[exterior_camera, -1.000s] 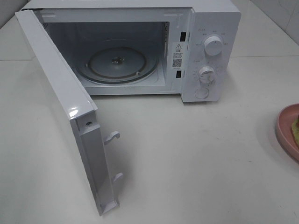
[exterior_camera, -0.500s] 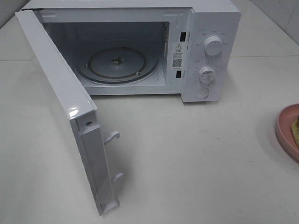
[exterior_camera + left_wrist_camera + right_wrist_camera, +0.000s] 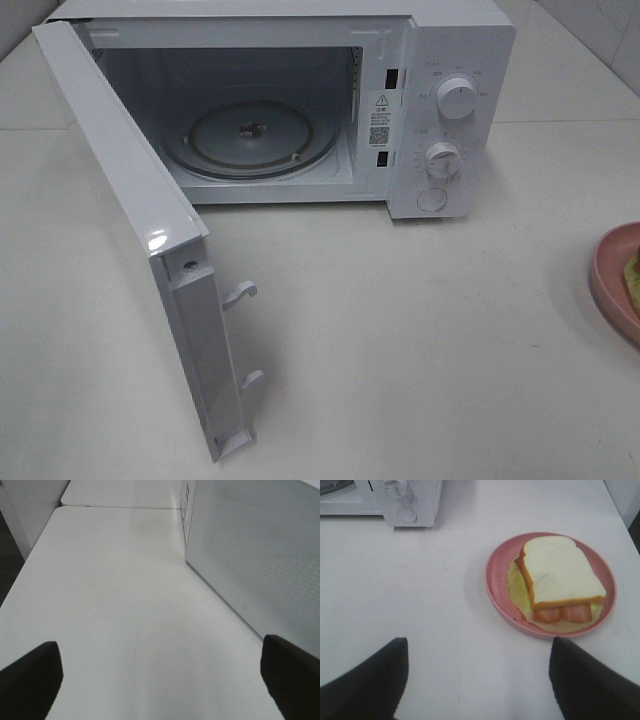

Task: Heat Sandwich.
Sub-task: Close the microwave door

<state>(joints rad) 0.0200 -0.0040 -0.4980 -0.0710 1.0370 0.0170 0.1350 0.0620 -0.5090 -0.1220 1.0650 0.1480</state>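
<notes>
Both jaws spread wide, holding nothing. Right gripper (image 3: 475, 680) hovers near sandwich (image 3: 560, 577) on pink plate (image 3: 495, 587); microwave (image 3: 450, 110) door open on bench (image 3: 420, 340).

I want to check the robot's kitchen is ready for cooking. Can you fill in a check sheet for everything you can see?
Surface: white table, bare between the oven and the plate.
Job's things: sandwich lies on the pink plate, at the table's right edge in the high view. Microwave stands at the back, its door swung wide open, the glass turntable bare.
Clutter: nothing seen.
Grippers: left gripper open, holding nothing, beside the door. Right gripper open, holding nothing, short of the plate.
Cables: nothing seen.
Surroundings: tiled wall at the back right.
</notes>
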